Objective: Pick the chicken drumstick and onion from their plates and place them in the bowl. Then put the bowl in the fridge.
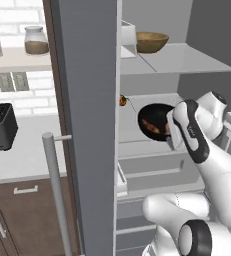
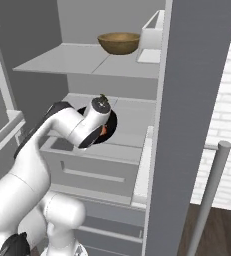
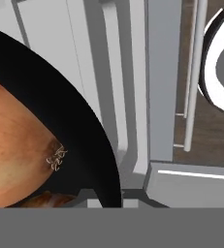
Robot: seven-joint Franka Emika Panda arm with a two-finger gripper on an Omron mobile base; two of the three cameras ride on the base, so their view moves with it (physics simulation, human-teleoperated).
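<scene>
Inside the fridge (image 1: pixel 152 75), the bowl (image 1: pixel 149 120) is tipped steeply, holding the onion (image 3: pixel 16 145).

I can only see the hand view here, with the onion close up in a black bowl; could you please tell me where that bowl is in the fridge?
Observer: The black bowl sits on the middle glass shelf of the open fridge, above the drawers.
Operator: Thank you. Is anything on the shelf above it?
Observer: Yes, a tan wooden bowl stands on the upper shelf, beside a white bin.
Operator: And is anything else on the bowl's own shelf?
Observer: A small red fruit with a green stalk lies toward the door side, apart from the bowl.
Operator: Can you see the tool?
Observer: The arm's wrist covers it at the bowl's rim, so I cannot tell its state.
</scene>
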